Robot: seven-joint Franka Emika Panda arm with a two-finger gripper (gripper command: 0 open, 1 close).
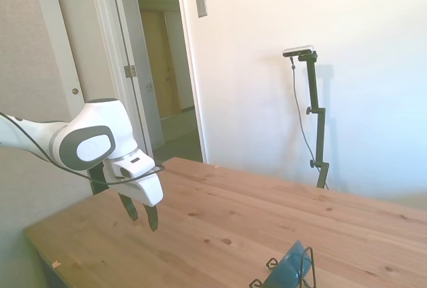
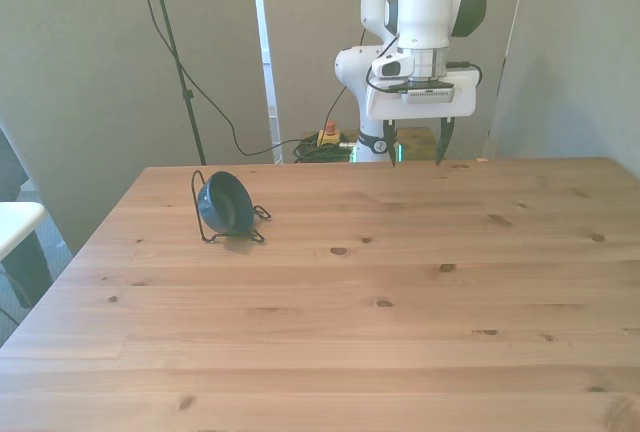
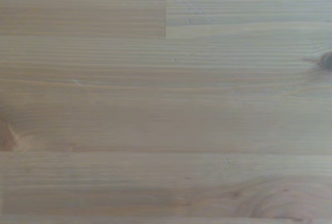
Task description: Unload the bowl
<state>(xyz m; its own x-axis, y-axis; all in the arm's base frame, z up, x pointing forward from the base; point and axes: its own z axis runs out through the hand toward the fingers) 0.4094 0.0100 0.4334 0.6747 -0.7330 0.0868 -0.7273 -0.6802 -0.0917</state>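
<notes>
Pincer (image 2: 413,144) hangs above the far edge of the wooden surface (image 2: 400,332), its two dark fingers pointing down and spread apart, with nothing between them. In the side view the pincer (image 1: 142,215) is above the surface (image 1: 220,215), not touching it.

The bowl (image 2: 228,202) sits in a thin black wire rack (image 2: 205,237) toward the front view's left, well apart from the pincer. The bowl stands on its edge, tilted, propped by the wire; its open mouth faces toward the front view's right and a little toward the camera, so its axis runs nearly level rather than upright. Nothing is visible inside it. The rack's feet rest on the surface, and one wire loop rises behind the bowl's back. In the side view the bowl (image 1: 289,268) and rack (image 1: 270,265) show at the lower edge, partly cut off by the frame.

The wrist view shows only bare wood grain (image 3: 166,105) with a few knots.

Between the pincer and the bowl there is only open wood. Behind the surface, in the front view, cables (image 2: 300,147) trail beside the arm's base. In the side view a doorway (image 1: 163,68) stands open past the arm.
</notes>
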